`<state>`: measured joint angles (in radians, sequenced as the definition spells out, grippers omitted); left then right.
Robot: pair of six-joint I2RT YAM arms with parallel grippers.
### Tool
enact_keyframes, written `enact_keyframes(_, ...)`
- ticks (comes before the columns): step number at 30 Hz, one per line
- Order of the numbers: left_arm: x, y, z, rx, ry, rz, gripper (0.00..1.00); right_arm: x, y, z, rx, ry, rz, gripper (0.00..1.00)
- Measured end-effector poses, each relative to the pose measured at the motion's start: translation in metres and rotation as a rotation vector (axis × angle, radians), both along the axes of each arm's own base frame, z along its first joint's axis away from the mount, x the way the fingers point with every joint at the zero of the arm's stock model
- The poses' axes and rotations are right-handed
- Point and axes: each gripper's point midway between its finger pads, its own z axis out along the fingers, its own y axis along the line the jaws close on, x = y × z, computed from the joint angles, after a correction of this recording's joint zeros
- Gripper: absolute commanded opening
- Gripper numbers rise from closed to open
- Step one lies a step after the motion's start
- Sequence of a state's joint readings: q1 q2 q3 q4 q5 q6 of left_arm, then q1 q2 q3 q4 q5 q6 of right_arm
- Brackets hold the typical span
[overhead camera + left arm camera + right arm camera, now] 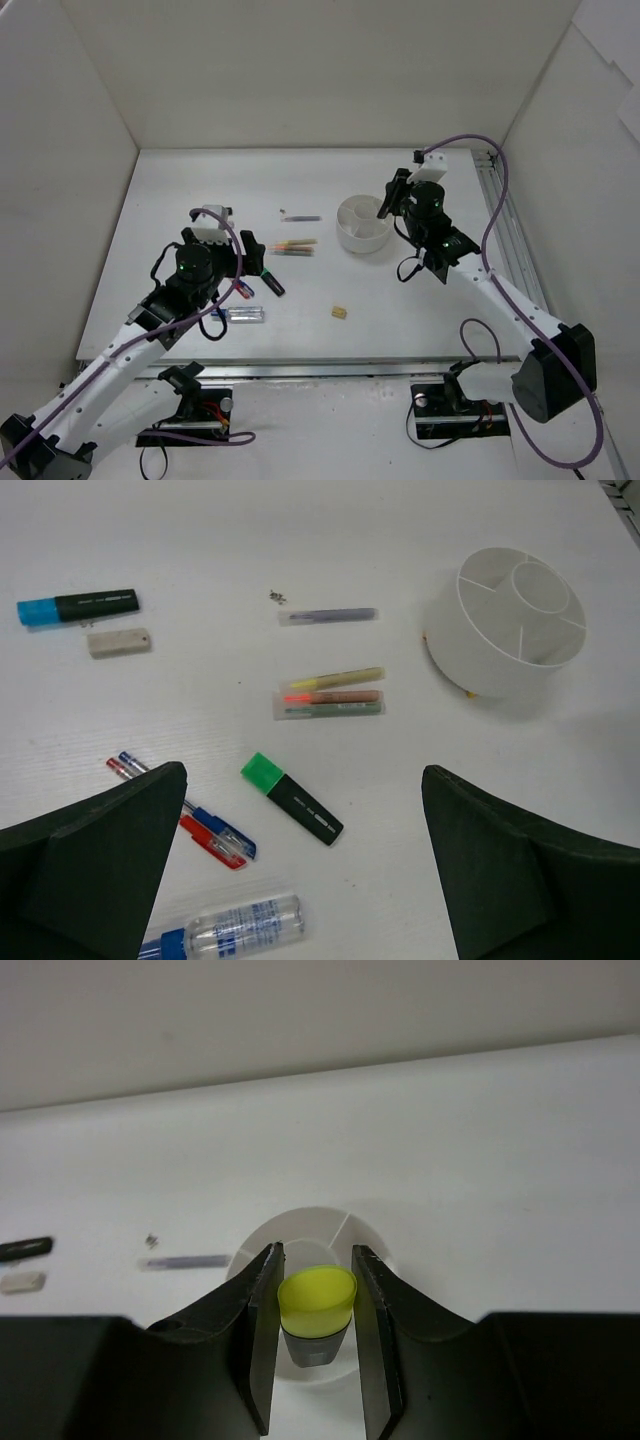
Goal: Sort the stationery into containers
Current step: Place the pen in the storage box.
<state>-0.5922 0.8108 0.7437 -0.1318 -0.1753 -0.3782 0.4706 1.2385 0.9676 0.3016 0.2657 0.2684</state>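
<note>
Overhead, the right gripper (316,1268) hangs directly above the round white organizer (360,243), its jaws closed narrowly on a yellow-capped highlighter (316,1300) held cap-up over the divided compartments; whether the highlighter's lower end touches the organizer cannot be told. The left gripper (303,775) hovers with its fingers spread wide and nothing between them, above a green-capped highlighter (292,800) lying flat on the white table (420,540). Just left of that highlighter lie a red pen and a blue pen (185,825) side by side, and nearer the arm's base a clear blue-capped bottle (235,925). Three pastel pencils (330,693) lie together between the highlighter and the organizer, with a single purple pencil (328,615) beyond them. Far left rest a blue-capped highlighter (78,607) and, beside it, a beige eraser (119,642).
</note>
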Motion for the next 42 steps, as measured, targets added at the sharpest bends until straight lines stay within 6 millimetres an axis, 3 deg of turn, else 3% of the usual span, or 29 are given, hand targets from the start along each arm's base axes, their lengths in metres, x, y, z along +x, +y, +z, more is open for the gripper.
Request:
enact_keyframes(4, 0.003, 0.02, -0.007, -0.01, 0.03, 0.07, 0.99, 0.034, -0.024, -0.018, -0.057, -0.008, -0.053, 0.0)
enact_keyframes(11, 0.013, 0.044, -0.041, 0.019, 0.16, 0.155, 0.99, 0.067, -0.026, -0.069, -0.172, 0.059, -0.001, 0.0)
enact_keyframes(15, 0.017, 0.049, -0.059, 0.026, 0.227, 0.157, 0.99, 0.077, -0.022, -0.069, -0.195, 0.037, 0.029, 0.0)
enact_keyframes(20, 0.019, 0.049, -0.062, 0.004, 0.247, 0.137, 0.99, 0.091, -0.012, -0.064, -0.188, 0.002, 0.06, 0.0)
enact_keyframes(29, 0.018, 0.048, -0.062, -0.007, 0.251, 0.119, 0.99, 0.102, -0.011, -0.09, -0.196, 0.037, 0.059, 0.01)
enact_keyframes(31, 0.018, 0.049, -0.06, -0.008, 0.245, 0.12, 0.99, 0.103, -0.012, -0.093, -0.198, 0.043, 0.053, 0.05)
enact_keyframes(40, 0.017, 0.049, -0.056, -0.015, 0.233, 0.116, 0.99, 0.101, -0.013, -0.098, -0.167, 0.046, 0.036, 0.47)
enact_keyframes(42, 0.016, 0.049, -0.055, -0.016, 0.233, 0.114, 0.99, 0.098, -0.014, -0.102, -0.165, 0.056, 0.033, 0.49)
